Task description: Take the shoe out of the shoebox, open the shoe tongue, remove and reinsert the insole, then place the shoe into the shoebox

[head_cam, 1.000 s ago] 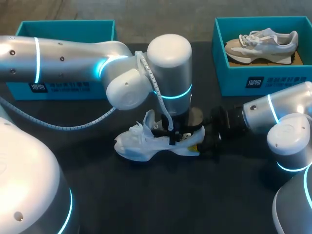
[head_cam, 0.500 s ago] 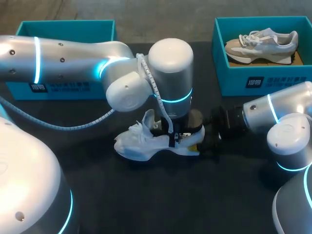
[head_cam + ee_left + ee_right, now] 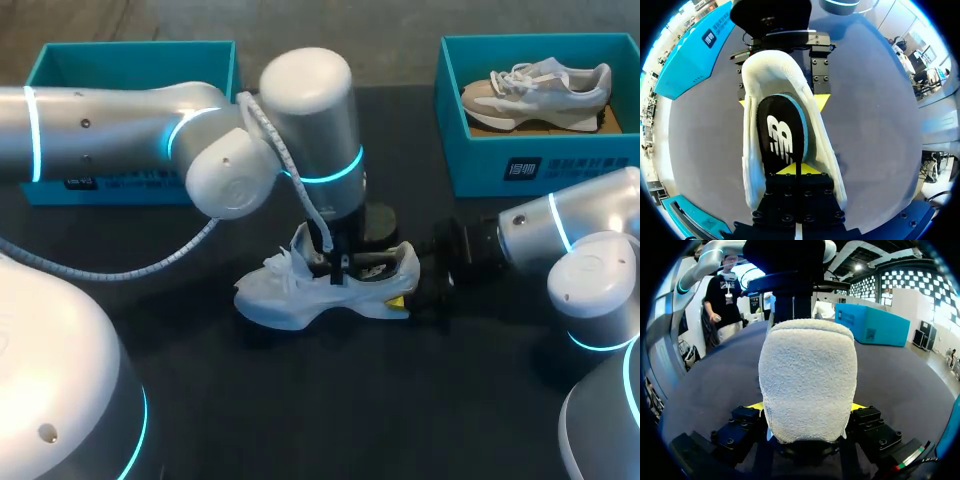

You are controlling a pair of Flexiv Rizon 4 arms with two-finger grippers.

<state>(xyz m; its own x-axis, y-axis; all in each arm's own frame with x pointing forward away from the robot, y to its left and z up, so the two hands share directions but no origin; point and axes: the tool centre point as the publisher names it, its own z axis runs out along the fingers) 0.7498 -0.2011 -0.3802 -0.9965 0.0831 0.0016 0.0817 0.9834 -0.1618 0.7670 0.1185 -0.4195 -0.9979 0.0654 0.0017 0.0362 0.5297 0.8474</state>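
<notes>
Left wrist view is showing the white shoe [image 3: 774,75] lying right under the left hand [image 3: 796,172], with its open top facing up at that hand. The black insole [image 3: 782,135] is sitting inside the shoe, and its blue-green edge is showing along one side. The left hand's fingers are pressing close together on the end of the insole nearest to them, so this hand looks to be pinching it. Just past the far end of the insole, the right hand [image 3: 807,407] is squeezing the heel of the shoe, with one yellow tip on each side. The shoe is resting on the dark worktop [image 3: 330,400] between the two hands.

I am guessing that the insole step is going on now. To do it well, the right hand should be holding the heel down tight, so the shoe is not lifting or sliding when the insole moves. The left hand should be pinching only the insole, not the soft wall of the shoe beside it. It should be moving slowly and straight along the shoe's opening, so the insole is not folding or catching on the sides.
</notes>
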